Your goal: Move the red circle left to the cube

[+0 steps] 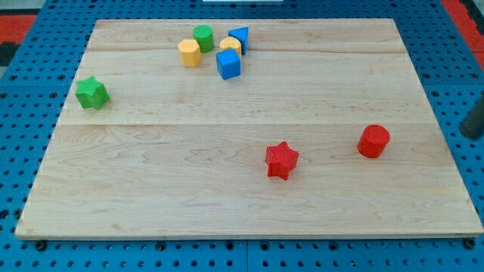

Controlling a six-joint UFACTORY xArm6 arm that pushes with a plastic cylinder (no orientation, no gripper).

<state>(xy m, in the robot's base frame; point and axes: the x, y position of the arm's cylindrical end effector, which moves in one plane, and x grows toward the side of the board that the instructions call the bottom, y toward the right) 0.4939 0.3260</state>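
Note:
The red circle (373, 141) lies at the board's right side. The blue cube (228, 64) sits near the view's top, left of centre, turned a little askew. A dark rod shows at the view's right edge, partly cut off. My tip (470, 133) is just off the board, right of the red circle and apart from it. The cube is far up and to the left of the circle.
A red star (282, 159) lies left of the red circle. Around the cube are a yellow hexagon (189, 53), a green cylinder (203, 38), a yellow block (231, 45) and a blue triangle (240, 38). A green star (92, 92) is at the left.

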